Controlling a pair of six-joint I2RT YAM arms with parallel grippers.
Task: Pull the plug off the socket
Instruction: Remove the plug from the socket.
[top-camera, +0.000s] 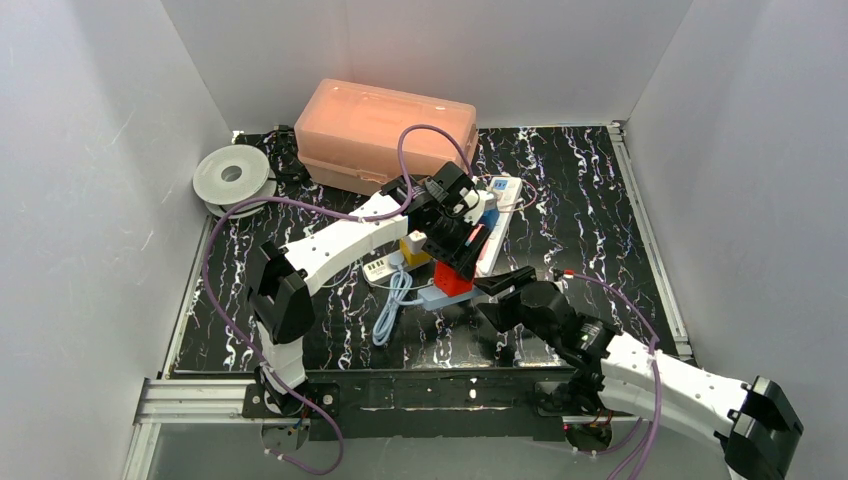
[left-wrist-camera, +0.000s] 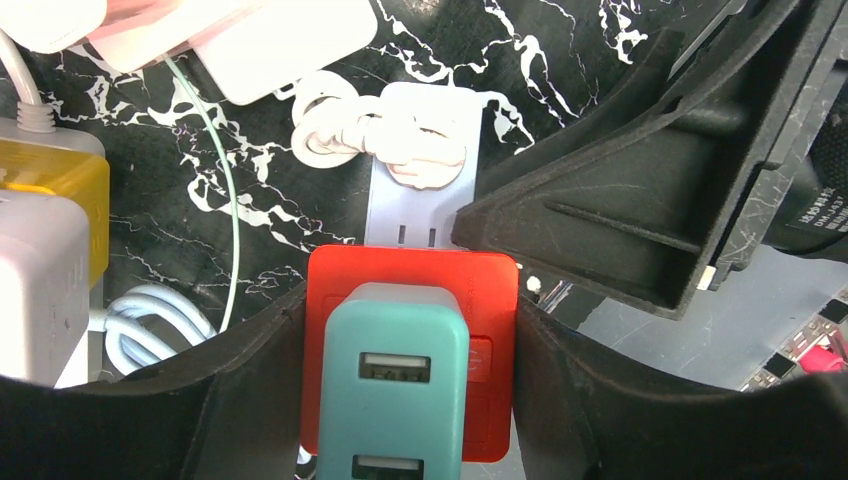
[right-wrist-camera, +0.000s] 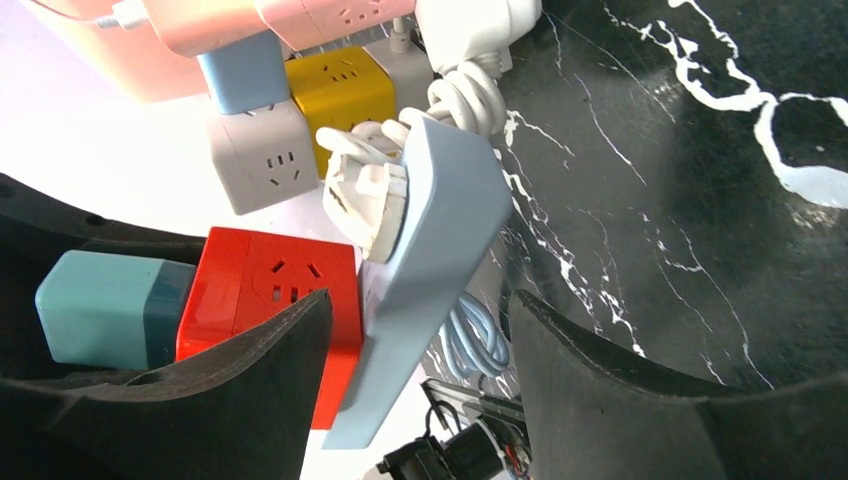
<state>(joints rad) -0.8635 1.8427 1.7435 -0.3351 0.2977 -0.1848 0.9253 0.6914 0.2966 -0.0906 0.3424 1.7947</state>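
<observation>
The left hand (left-wrist-camera: 410, 300) is closed at a middling width on the red cube (left-wrist-camera: 410, 265), one finger pressed to each side of it at the bottom centre of the left wrist view. A teal plug (left-wrist-camera: 393, 400) stands out of the cube toward the camera. The grip looks meant to draw the cube, itself seemingly plugged in, off the pale blue strip (right-wrist-camera: 440, 230) that it sits against.

The right hand (right-wrist-camera: 420, 300) stands wide and holds nothing. Its fingers straddle the strip at the bottom of the right wrist view, with a gap showing on the right side. I judge it is placed there to brace the strip against the pull.

Further up the strip sits a white plug (right-wrist-camera: 365, 195) with a coiled cord. A yellow cube (right-wrist-camera: 335, 90) and a grey cube (right-wrist-camera: 265, 165) lie in the upper left, over the marbled surface (right-wrist-camera: 700, 200)
</observation>
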